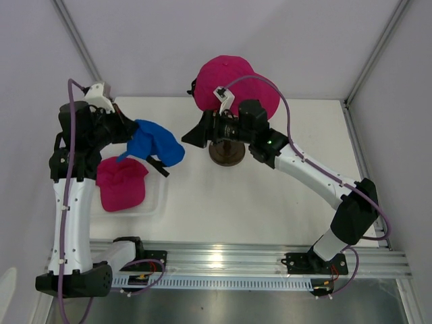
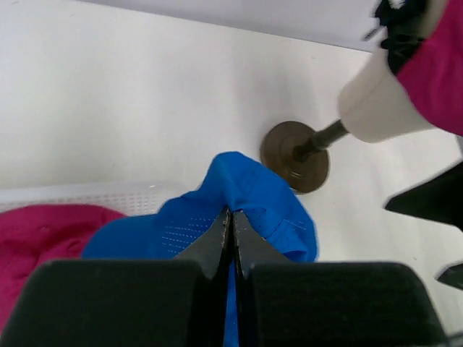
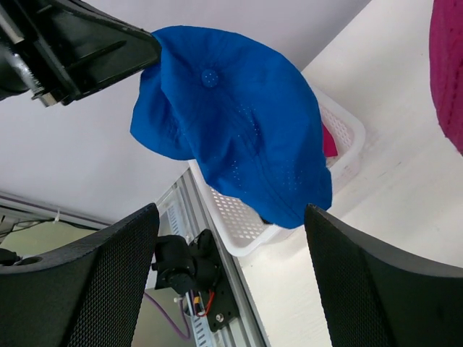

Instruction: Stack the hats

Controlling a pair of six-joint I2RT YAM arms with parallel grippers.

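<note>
My left gripper point(image 1: 135, 138) is shut on a bright blue hat point(image 1: 157, 143) and holds it in the air over the right end of the basket. In the left wrist view the gripper point(image 2: 232, 217) pinches the blue hat's fabric point(image 2: 268, 199). A magenta hat point(image 1: 121, 182) lies in the basket, also seen in the left wrist view point(image 2: 43, 228). Another magenta hat point(image 1: 233, 82) sits on the mannequin head. My right gripper point(image 1: 191, 136) is open and empty, just right of the blue hat, which hangs before its fingers point(image 3: 239, 123).
The white plastic basket point(image 1: 158, 202) stands at the left, its wall seen in the right wrist view point(image 3: 249, 224). The mannequin's dark round stand point(image 1: 227, 153) is mid-table, with the cream head point(image 2: 376, 101) above it. Grey walls enclose the table.
</note>
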